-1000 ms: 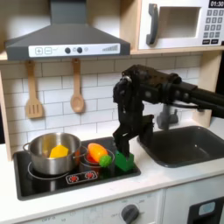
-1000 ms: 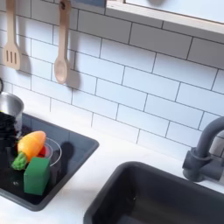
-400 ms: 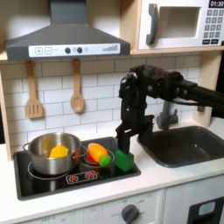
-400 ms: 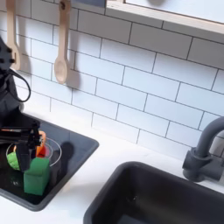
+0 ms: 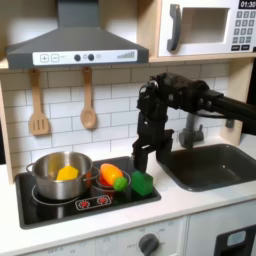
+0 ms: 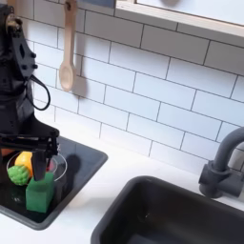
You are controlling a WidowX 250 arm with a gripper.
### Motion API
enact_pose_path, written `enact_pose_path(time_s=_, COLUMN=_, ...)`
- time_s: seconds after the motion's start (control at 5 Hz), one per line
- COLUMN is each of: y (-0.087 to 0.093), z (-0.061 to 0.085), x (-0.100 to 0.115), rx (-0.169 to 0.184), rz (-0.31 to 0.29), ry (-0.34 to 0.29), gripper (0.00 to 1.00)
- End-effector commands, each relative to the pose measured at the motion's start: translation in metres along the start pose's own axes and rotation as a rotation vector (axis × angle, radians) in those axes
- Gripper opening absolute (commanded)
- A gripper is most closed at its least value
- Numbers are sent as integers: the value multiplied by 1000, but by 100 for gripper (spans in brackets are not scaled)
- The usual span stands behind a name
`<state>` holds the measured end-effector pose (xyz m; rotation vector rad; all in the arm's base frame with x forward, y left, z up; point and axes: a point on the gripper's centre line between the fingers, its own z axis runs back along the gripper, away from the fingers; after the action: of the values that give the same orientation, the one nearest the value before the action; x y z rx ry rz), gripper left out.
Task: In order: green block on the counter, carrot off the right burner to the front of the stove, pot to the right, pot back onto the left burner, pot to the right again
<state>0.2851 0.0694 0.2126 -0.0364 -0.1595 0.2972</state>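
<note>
The green block point(image 5: 142, 183) point(image 6: 40, 191) stands on the front right corner of the black stove point(image 5: 60, 208) point(image 6: 81, 164). My gripper point(image 5: 141, 168) point(image 6: 32, 160) hangs open just above and behind it, fingers pointing down, with nothing between them. The orange carrot point(image 5: 108, 175) point(image 6: 26, 160) lies on the right burner beside the block, its light green tip point(image 5: 120, 183) point(image 6: 18, 175) toward the front. The steel pot point(image 5: 57, 177) sits on the left burner with a yellow food piece point(image 5: 67, 172) inside. The off-white counter point(image 5: 150, 215) point(image 6: 110, 191) surrounds the stove.
A dark sink point(image 5: 215, 165) point(image 6: 181, 214) with a grey faucet point(image 5: 190, 130) point(image 6: 224, 167) lies to the right of the stove in both exterior views. Wooden utensils point(image 5: 88, 100) point(image 6: 67, 57) hang on the tiled back wall. A range hood point(image 5: 75, 45) overhangs the stove.
The arm has shifted slightly toward the stove and the gripper has come across over the green block, entering the second exterior view from its left. The block, carrot and pot have not moved.
</note>
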Motion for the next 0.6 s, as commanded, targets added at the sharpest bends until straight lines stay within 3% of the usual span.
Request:
enact_pose_path(time_s=0.0, y=-11, z=-12, x=11, rx=-45, rz=29, ry=2, gripper=100)
enact_pose_path(time_s=0.4, y=-22, z=-24, x=20, rx=-33, rz=16, ry=7, gripper=100)
